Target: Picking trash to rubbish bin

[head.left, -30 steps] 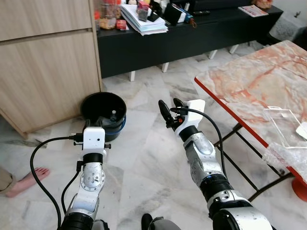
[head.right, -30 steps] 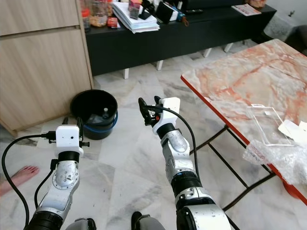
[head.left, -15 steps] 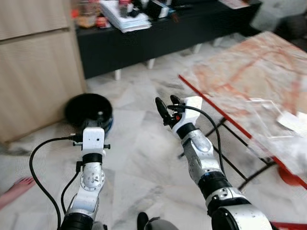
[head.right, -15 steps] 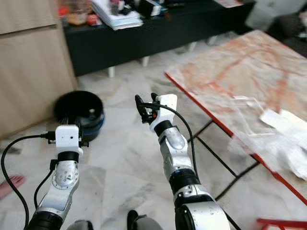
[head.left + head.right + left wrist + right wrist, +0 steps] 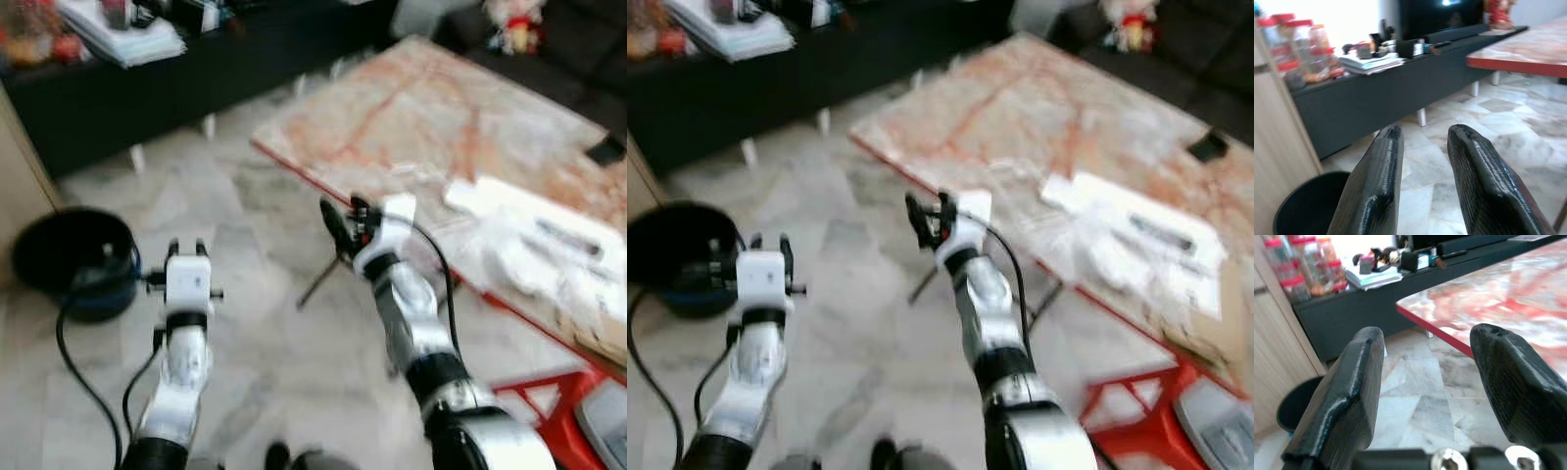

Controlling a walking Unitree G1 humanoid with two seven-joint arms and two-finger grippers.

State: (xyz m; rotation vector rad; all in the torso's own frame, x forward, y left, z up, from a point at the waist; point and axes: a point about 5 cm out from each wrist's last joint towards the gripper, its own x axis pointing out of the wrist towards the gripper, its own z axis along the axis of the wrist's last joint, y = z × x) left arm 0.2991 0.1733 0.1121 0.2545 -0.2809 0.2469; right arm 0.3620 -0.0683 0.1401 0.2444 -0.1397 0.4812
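- The right tool (image 5: pixel 345 213) is raised chest-high with its fingers spread wide and nothing between them, judged ready for a pickup at the tabletop (image 5: pixel 411 108) to its right.
- The left tool (image 5: pixel 1422 186) is held at about tabletop height, its fingers a little apart and empty.
- The trash (image 5: pixel 529 250), a blurred heap of clear crinkled plastic wrap and flat white sheets, lies on the near right part of the tabletop, well apart from both tools.
- The rubbish bin (image 5: pixel 69 259), round, black and open-topped, stands on the floor at far left, placed where a drop from above looks easy.
- The tabletop is glossy marble-patterned, pinkish with a red edge; the floor (image 5: pixel 265 323) is pale veined tile.
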